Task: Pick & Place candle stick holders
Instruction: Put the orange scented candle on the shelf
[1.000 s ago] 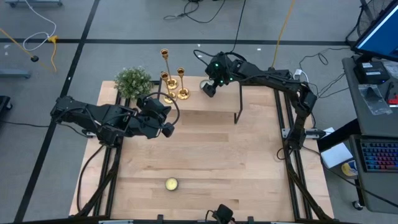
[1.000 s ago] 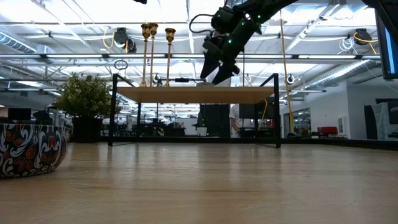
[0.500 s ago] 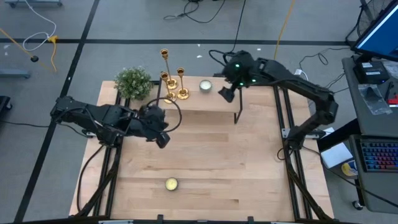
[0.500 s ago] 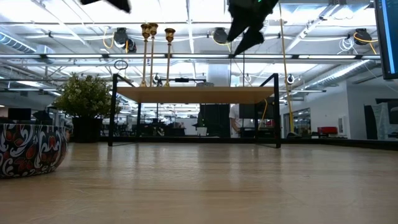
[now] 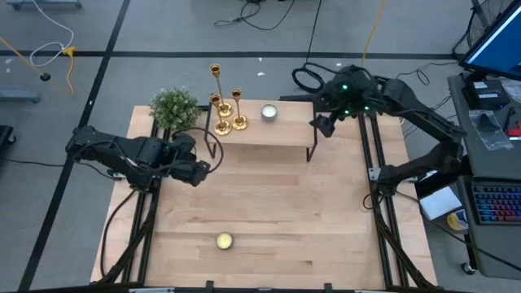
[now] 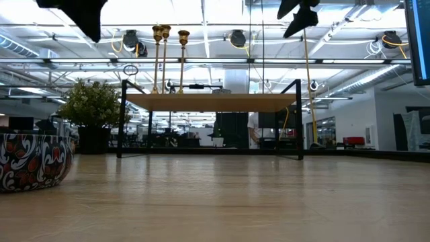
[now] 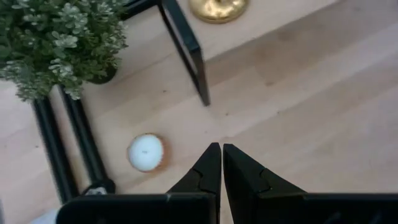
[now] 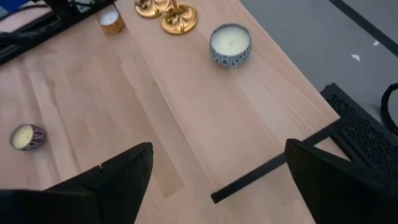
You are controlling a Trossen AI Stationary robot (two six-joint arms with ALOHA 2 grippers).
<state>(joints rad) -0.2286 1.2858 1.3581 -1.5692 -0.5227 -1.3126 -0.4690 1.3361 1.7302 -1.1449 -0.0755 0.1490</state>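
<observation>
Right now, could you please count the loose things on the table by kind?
Candlesticks: 3
Candles: 3
Plants: 1
Total: 7

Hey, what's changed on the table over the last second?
The right gripper swung away from the shelf toward the table's right edge, leaving the patterned candle tin on it, fingers open. The left gripper drew back leftward, fingers shut. The candle stick holders, plant and front candle stayed put.

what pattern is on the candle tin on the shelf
A dark blue-and-white print around the candle tin, with pale wax inside; the right wrist view shows it best.
</observation>
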